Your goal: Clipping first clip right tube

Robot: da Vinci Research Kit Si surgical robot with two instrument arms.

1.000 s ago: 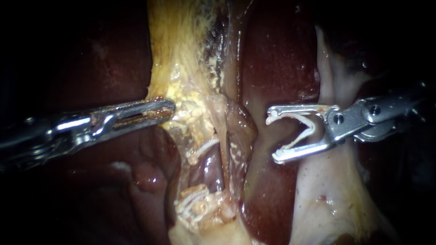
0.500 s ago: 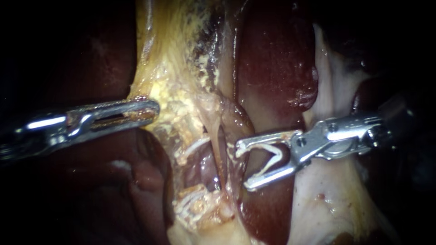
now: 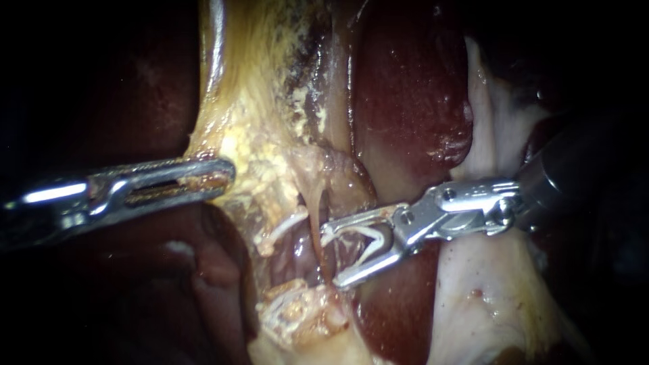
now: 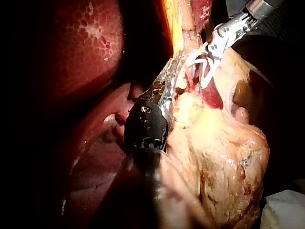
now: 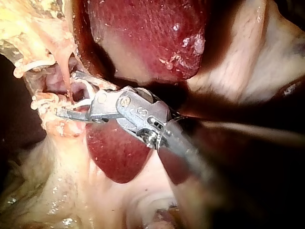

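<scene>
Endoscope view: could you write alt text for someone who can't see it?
The right instrument, its jaws holding a spread white clip, reaches in from the right to a thin pale tube between yellowish tissue and dark red liver. The left instrument, coming from the left, grips the edge of that yellowish tissue.

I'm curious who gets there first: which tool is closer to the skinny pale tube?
Right. The right tool, jaws holding a clip, sits at the tube; the left tool grips yellow tissue off to its side.

Right tool (image 5: 66, 94) with clip (image 5: 82, 101) at tube (image 5: 63, 59)
</scene>
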